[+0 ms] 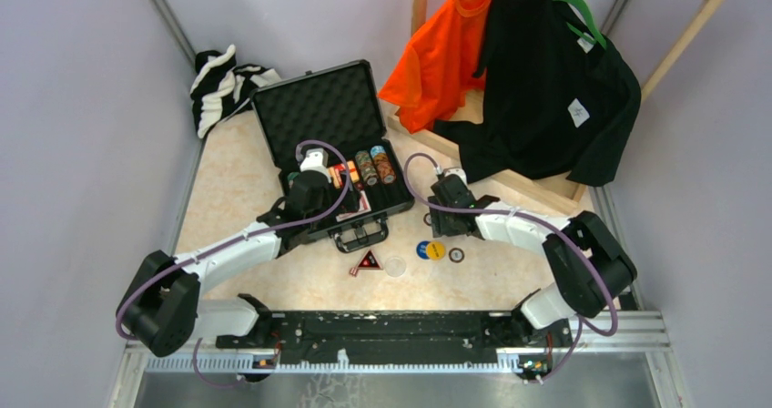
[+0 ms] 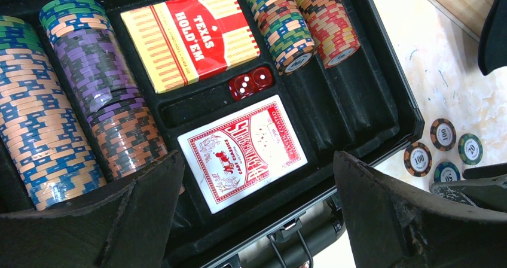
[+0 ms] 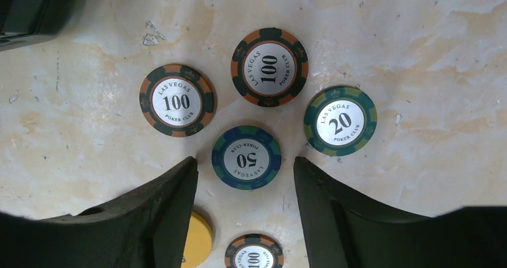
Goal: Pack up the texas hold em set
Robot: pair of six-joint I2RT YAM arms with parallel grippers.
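The black briefcase [image 1: 320,107] lies open toward 11 o'clock of the bench [image 1: 232,185], with its foam lid raised at the far side and its handle facing 6 o'clock. The left end effector [image 2: 257,160] hovers over the tray, spread wide with nothing between its fingers, directly above the red card deck [image 2: 242,151] lying flat in its recess. At 12 o'clock of the deck sit two red dice [image 2: 251,82], and beyond them a red-and-yellow Texas Hold'em box [image 2: 191,37]. Rows of poker chips [image 2: 101,70] stand on edge in the slots at 9 o'clock, and two shorter rows stand at 1 o'clock. The right end effector [image 3: 243,166] is low over the bench at 3 o'clock of the case and is also wide. Its fingertips [image 3: 179,178] flank a blue 50 chip [image 3: 246,157], with a gap showing on each side. Around that chip, flat and apart, lie two orange 100 chips [image 3: 177,100] at 10 and 12 o'clock and a green 20 chip [image 3: 339,120] at 2 o'clock. Nearer the arm bases, at 5 o'clock of the case, a blue disc [image 1: 423,249] touches a yellow disc [image 1: 438,250], and at their 8 o'clock lie a clear disc [image 1: 395,265] and the black-red triangle [image 1: 368,262]
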